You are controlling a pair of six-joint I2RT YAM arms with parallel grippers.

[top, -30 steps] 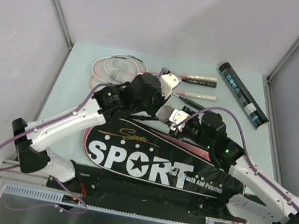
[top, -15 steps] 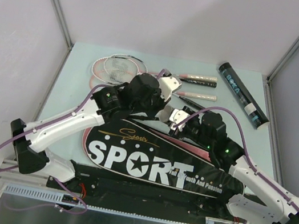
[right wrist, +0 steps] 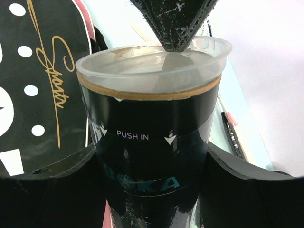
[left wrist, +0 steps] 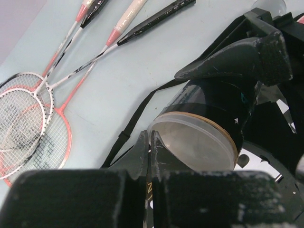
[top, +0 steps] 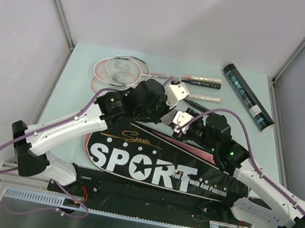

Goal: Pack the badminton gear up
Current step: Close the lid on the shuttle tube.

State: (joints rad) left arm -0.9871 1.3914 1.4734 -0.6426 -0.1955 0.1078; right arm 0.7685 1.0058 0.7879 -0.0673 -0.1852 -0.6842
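Observation:
My right gripper (right wrist: 152, 159) grips a dark tube (right wrist: 148, 137) with teal print and holds it over the back edge of the black SPORT bag (top: 155, 163). The tube's clear cap (right wrist: 149, 64) faces my left gripper (left wrist: 149, 138). That gripper is shut on the cap's rim. In the top view the left gripper (top: 172, 103) meets the right gripper (top: 179, 120) at the table's middle. Pink-and-white rackets (top: 119, 70) lie at the back left, handles (top: 203, 80) pointing right. A second tube (top: 248, 98) lies at the back right.
The bag fills the near half of the table, its black strap (left wrist: 128, 126) trailing over the pale tabletop (top: 79, 77). Grey walls (top: 175, 17) close in the back and both sides. The racket shafts (left wrist: 90, 59) run just behind the two grippers.
My left gripper has shifted a little nearer, onto the tube's cap. The right arm and its tube have stayed put.

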